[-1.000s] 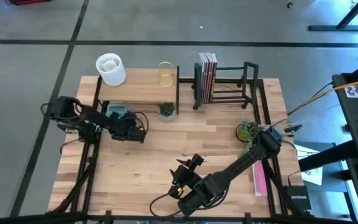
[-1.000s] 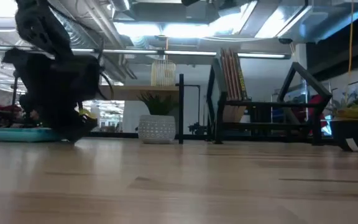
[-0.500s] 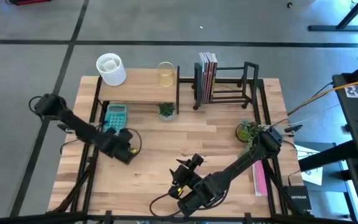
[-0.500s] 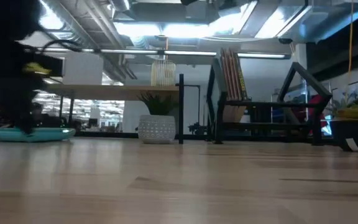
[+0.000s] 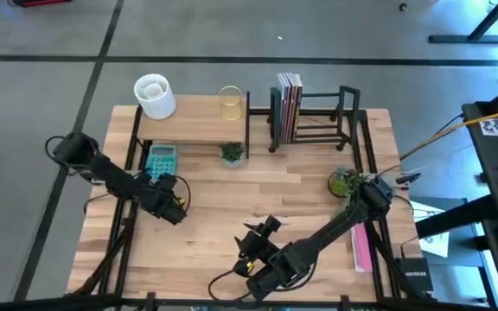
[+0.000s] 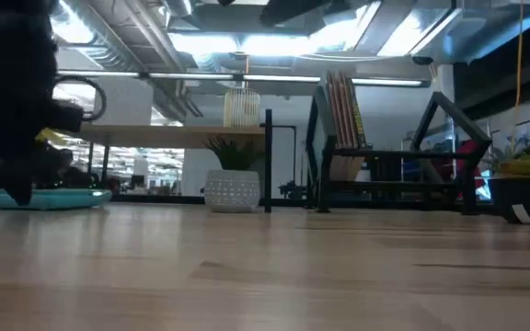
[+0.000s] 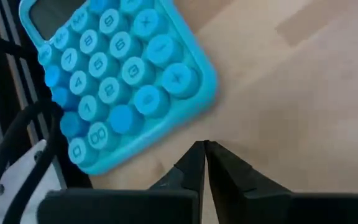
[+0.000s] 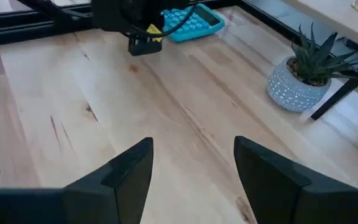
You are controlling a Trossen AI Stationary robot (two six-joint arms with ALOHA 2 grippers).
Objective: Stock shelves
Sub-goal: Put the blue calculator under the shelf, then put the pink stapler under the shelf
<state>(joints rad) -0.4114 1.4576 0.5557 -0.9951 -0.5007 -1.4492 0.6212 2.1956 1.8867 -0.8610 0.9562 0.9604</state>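
A teal calculator (image 5: 160,160) lies flat on the table, at the front edge of the light-wood shelf (image 5: 193,121). My left gripper (image 5: 169,206) hovers just on the near side of it, shut and holding nothing; in the left wrist view the fingertips (image 7: 205,150) meet beside the calculator (image 7: 114,74). The black bar rack (image 5: 318,117) stands right of the wood shelf, with books (image 5: 288,104) upright at its left end. My right gripper (image 8: 191,165) waits open near the table's front middle (image 5: 253,246).
A white perforated cup (image 5: 154,95) and a yellowish container (image 5: 230,102) stand on the wood shelf. A small potted plant (image 5: 231,154) sits by its right leg, another plant (image 5: 344,181) at the right edge, and a pink book (image 5: 361,246) near it.
My left gripper has drawn back from the calculator toward the table's near edge and a little left, leaving the calculator uncovered. The calculator lies flat on the table by the wood shelf.
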